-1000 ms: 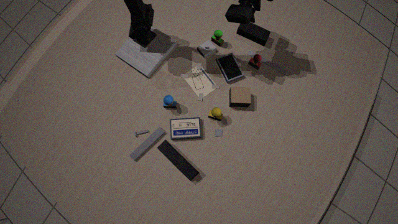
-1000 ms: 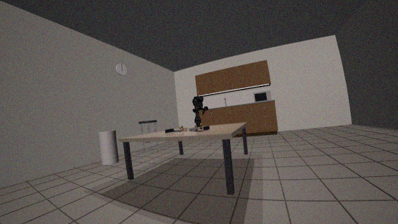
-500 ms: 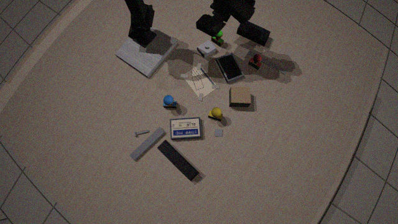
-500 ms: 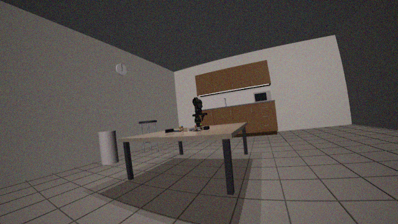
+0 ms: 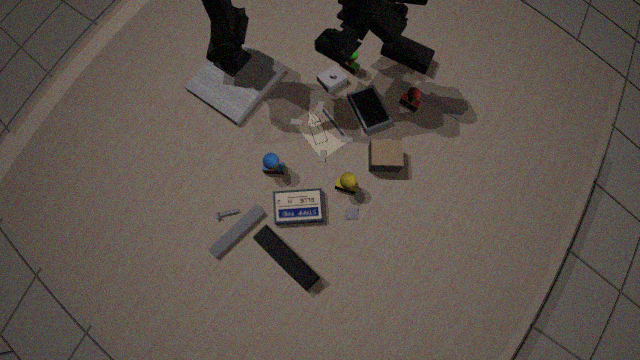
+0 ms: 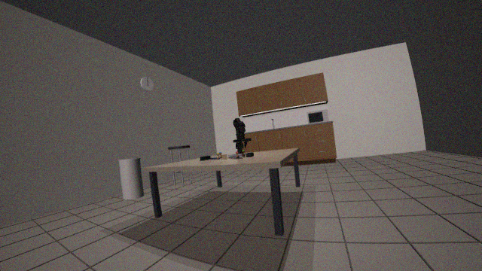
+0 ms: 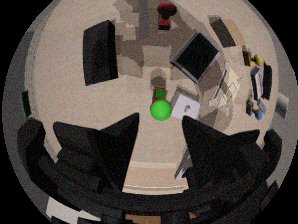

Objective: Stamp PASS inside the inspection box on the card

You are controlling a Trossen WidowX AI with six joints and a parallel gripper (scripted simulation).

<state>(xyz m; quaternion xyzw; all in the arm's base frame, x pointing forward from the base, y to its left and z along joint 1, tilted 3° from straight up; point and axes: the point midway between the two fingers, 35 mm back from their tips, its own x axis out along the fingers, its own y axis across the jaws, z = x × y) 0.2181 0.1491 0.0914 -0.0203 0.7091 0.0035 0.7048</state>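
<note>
My gripper [image 5: 369, 41] [image 7: 161, 118] is open. Its fingers are above and behind the stamp with the green knob [image 5: 353, 60] [image 7: 161, 109], which stands upright on the bench and shows between the fingertips in the wrist view; nothing is held. No stamp's wording is legible. The open ink pad [image 5: 370, 109] [image 7: 196, 55], black in a grey frame, lies beside the white block. The pale card [image 5: 327, 148] [image 7: 227, 92] lies beyond the pad, with a thin box outline. Stamps with red [image 5: 414, 94] [image 7: 166, 9], yellow [image 5: 348, 180] and blue [image 5: 271, 160] knobs stand apart.
A white block [image 5: 332, 79] [image 7: 185, 104] sits close beside the green-knobbed stamp. A black block [image 5: 407, 53] [image 7: 100, 52] lies on its other side. A tan block [image 5: 386, 153], a labelled stamp pad lid [image 5: 299, 206], grey bar [image 5: 237, 232] and black bar [image 5: 286, 257] lie farther off.
</note>
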